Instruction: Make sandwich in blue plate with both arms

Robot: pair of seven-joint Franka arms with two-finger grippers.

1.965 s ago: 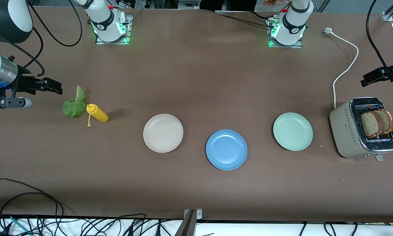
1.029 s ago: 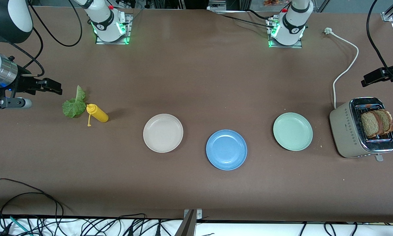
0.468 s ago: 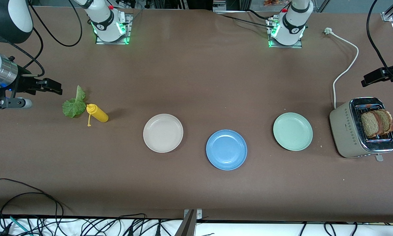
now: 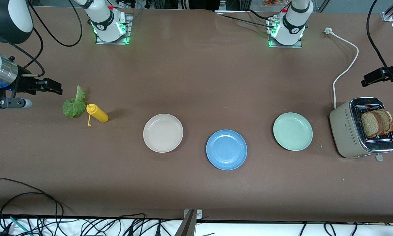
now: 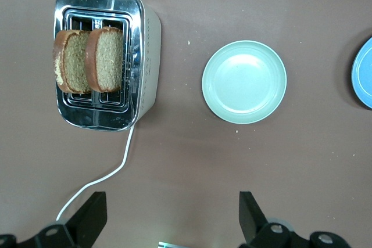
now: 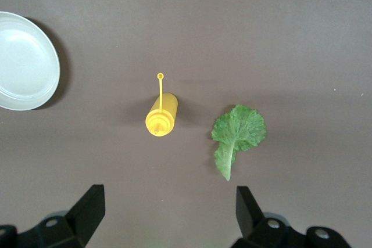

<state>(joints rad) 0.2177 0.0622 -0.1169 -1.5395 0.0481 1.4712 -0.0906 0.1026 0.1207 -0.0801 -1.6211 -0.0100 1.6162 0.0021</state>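
Brown paper covers the table (image 4: 196,82), and nothing is held. The left gripper (image 5: 171,216) hangs high over the left arm's end, its two black fingers (image 5: 90,216) spread wide apart with only air between them. Below it stand a beige toaster (image 5: 148,56) with two brown bread slices (image 5: 90,59) upright in its slots, and beside that a pale green plate (image 5: 244,81). The right gripper (image 6: 168,213) hangs over the right arm's end, fingers (image 6: 87,210) likewise wide apart and empty. Under it lie a crinkly lettuce leaf (image 6: 237,135) and, just beside the leaf, a yellow squeeze bottle (image 6: 161,117) on its side. The blue plate (image 4: 226,149) sits bare, well away from both grippers, between a beige plate (image 4: 163,132) and the green one.
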